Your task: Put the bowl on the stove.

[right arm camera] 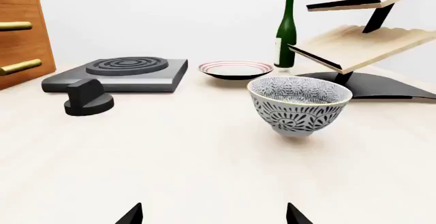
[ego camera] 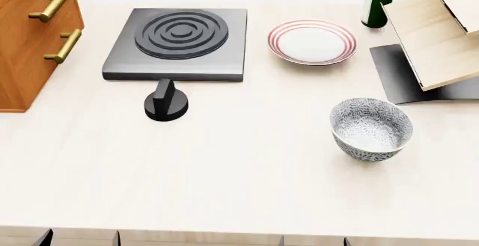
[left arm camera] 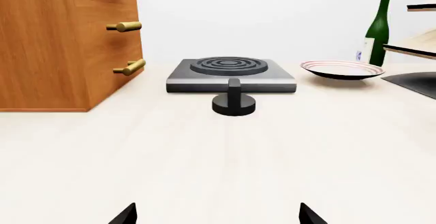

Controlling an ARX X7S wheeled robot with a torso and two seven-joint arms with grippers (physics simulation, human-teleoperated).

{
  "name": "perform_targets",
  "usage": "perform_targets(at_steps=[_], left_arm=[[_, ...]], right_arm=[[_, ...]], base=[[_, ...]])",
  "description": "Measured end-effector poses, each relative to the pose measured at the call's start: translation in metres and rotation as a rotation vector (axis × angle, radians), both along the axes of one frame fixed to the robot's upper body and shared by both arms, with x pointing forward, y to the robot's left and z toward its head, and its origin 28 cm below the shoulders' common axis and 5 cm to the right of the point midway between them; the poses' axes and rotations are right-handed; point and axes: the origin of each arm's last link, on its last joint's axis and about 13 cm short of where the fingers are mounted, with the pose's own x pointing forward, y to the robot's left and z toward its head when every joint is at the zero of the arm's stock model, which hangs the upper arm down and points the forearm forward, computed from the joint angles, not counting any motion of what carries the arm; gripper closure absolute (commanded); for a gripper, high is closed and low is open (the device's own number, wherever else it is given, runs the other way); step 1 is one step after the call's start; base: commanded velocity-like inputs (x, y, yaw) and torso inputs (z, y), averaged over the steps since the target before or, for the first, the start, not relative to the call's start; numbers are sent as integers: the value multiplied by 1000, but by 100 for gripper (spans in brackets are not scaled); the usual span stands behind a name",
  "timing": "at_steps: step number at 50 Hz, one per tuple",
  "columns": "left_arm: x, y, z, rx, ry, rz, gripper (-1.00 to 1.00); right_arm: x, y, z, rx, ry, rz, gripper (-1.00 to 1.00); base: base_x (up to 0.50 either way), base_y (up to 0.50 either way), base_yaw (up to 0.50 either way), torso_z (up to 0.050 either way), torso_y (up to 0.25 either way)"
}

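Bowl (ego camera: 371, 129) sits upright on the desk (ego camera: 239, 184), near right, well apart from the stove (ego camera: 178, 43) at far left. Right hand (right arm camera: 214, 215) is spread wide with nothing in it, left hand (left arm camera: 218, 215) too. I'd pinch the rim and steer clear of the knob (ego camera: 165, 102).

Only black, pointed fingertips (left arm camera: 126, 215) of the left end effector (left arm camera: 218, 215) and right end effector (right arm camera: 213, 215) show.

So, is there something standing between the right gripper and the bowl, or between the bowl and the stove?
Nothing visible blocks the right gripper from the bowl. Toward the stove, bare table; the knob and plate flank it.
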Motion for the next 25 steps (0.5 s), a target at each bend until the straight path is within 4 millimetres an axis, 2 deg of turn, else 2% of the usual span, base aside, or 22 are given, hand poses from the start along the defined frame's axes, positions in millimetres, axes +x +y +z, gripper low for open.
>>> perform_targets(at_steps=[25], left_arm=[[0, 1, -1, -5, 2, 2, -100]], right_arm=[[-1, 0, -3, 40, 37, 15, -100]], base=[[0, 0, 0, 0, 0]])
